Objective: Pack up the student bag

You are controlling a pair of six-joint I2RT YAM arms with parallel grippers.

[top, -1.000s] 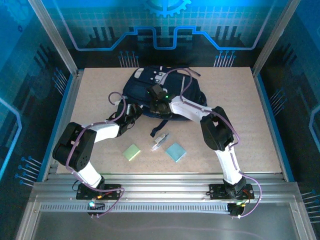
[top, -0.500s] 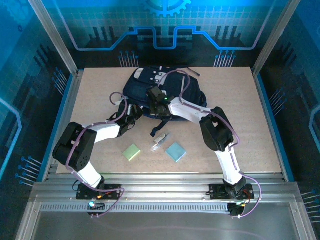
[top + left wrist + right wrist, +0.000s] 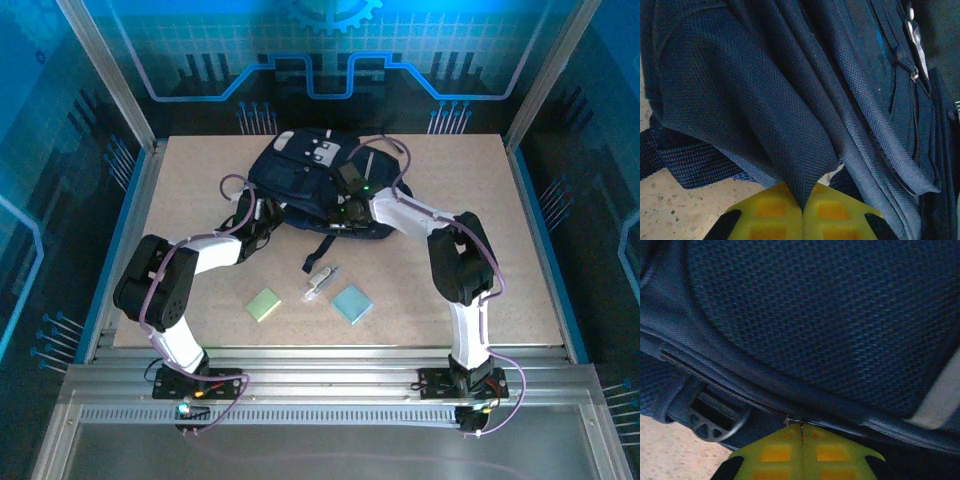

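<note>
At the far middle of the table (image 3: 500, 250) lies the student bag (image 3: 300, 180), a dark navy backpack with pale patches on its far-left top and black straps trailing toward the near side. Both arms reach in to its near edge, the left one from the left and the right one from the right.

The left gripper (image 3: 802, 207) sits at the bag's near-left corner. Its yellow fingers are closed on a pointed fold of the navy fabric, which runs down into the seam between them in the left wrist view. Bare tabletop shows just to the left of that fold.

The right gripper (image 3: 801, 427) is at the bag's near-right side, below a mesh panel. Its yellow fingers are pressed together, with their tips right against a piped seam of the bag. Whether any fabric is caught between them I cannot tell. A dark plastic ring (image 3: 710, 422) hangs just left of the tips.

Nearer on the table, apart from the bag, lie a green square (image 3: 264, 304), a small pale object (image 3: 320, 283) and a teal square (image 3: 351, 303).
</note>
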